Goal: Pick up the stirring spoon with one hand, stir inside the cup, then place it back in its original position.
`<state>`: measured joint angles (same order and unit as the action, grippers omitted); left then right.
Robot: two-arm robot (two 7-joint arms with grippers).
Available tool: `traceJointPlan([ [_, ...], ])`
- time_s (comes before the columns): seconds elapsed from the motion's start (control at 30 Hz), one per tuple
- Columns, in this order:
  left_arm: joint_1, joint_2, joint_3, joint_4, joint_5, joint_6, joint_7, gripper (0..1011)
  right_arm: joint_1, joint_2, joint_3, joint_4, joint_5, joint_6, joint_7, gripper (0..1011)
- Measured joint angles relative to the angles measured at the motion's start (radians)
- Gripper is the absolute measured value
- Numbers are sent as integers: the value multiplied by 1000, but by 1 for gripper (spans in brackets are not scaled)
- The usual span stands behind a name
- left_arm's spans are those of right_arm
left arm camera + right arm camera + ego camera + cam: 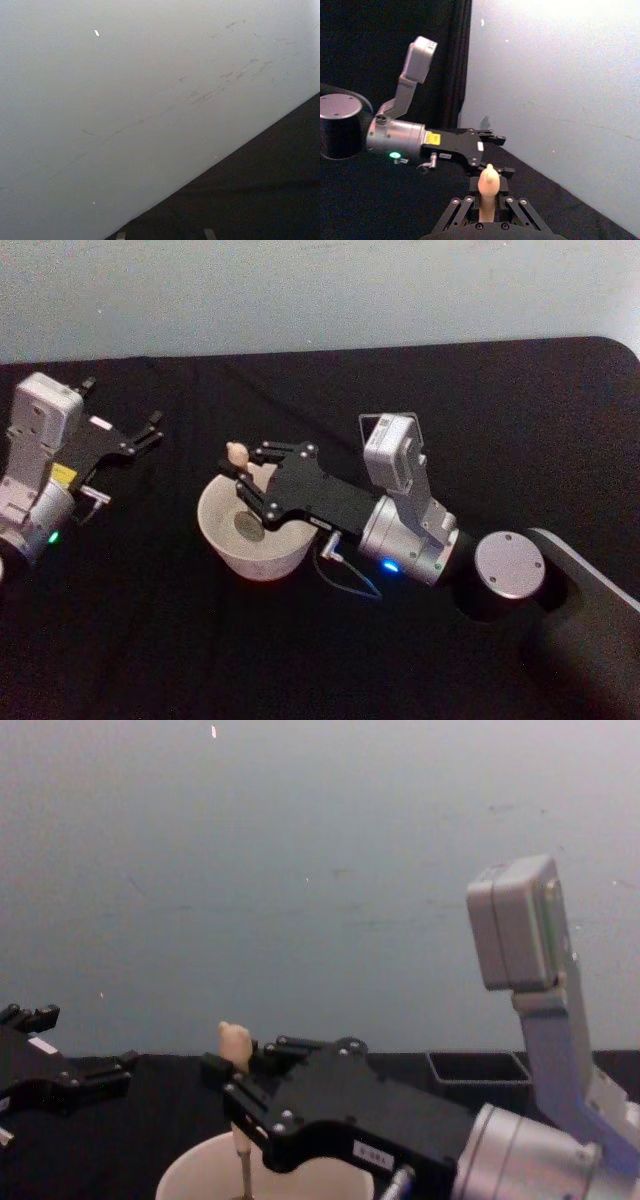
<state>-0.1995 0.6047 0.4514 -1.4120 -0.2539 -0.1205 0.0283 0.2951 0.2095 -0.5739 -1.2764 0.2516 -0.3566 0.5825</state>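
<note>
Counted here: one spoon (238, 454), one cup (225, 540), one dark square box (478, 1072) and two hands.

Just left of centre in the head view, right hand (248, 478) closed narrow on the spoon's tan handle, right below the knobby top. Held upright there, with the thin silvery shaft running down past the rim into the cream-white cup. Lower end inside the cup; cannot tell whether touching the bottom. Reaching in over the cup from the right of the frame.

Cup standing on the black surface (400, 390), directly under that hand.

At the upper left of the head view, left hand (122, 405) spread wide, gripping nothing, well apart from the cup.

In the chest view, dark box at the right of the frame, behind the right arm, toward the far edge of the surface. Inside of it hidden from here.
</note>
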Motion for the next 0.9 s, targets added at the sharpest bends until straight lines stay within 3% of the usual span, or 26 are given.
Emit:
traceJointPlan([
  [0.43,0,0,0,0,0,0,0,1001,36,-30,28,61,-18,-7,-40,200],
  [0.9,0,0,0,0,0,0,0,1001,8,-4,61,31,-6,11,-45,200],
])
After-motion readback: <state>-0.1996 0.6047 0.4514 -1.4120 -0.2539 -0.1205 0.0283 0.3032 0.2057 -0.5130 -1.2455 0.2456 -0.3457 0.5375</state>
